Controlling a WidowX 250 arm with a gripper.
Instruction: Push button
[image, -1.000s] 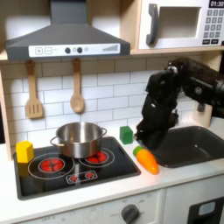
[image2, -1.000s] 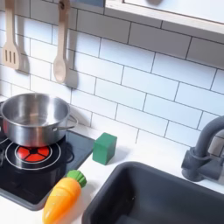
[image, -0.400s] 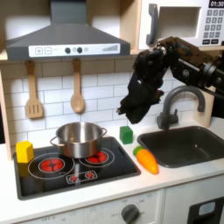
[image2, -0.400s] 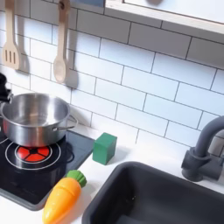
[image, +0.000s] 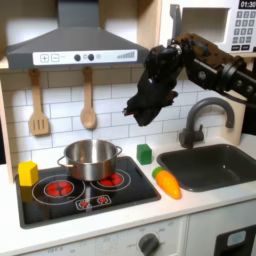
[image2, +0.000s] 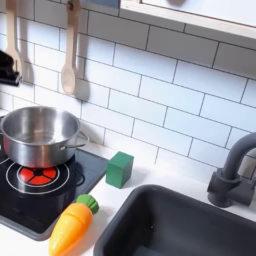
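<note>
first exterior view: arm reaches in from the first exterior view's right, tool (image: 137, 112) hanging mid-air in front of the tile wall, above and just right of the pot (image: 90, 158) on the stove (image: 85, 192). tool is a dark mass against the tile; can't tell how far its jaws stand apart, nothing seen in its hold. likely target: row of small buttons (image: 88, 57) on the front strip of the range hood (image: 75, 42), up and to the first exterior view's left of the tool, apart from it. microwave keypad (image: 244, 30) at upper right is another candidate, further from the tool; task line doesn't say which. also on the tabletop (image: 205, 205): yellow block (image: 28, 174), green block (image: 145, 153), carrot (image: 167, 183), sink (image: 215, 164) w/ faucet (image: 203, 112). spatula (image: 38, 104) and wooden spoon (image: 88, 101) hang on the wall.

second exterior view: close on pot (image2: 39, 136), green block (image2: 120, 168), carrot (image2: 72, 227), sink edge (image2: 150, 200), faucet base (image2: 232, 180), spoon (image2: 68, 50). dark shape at the far left edge (image2: 7, 68), the gripper.

handling, as a guess: hood buttons are small, rigid plastic, short travel, little force needed. no gripping; press square-on w/ a closed fingertip, centred on one button. hood is light toy plastic, may flex if pushed hard.
</note>
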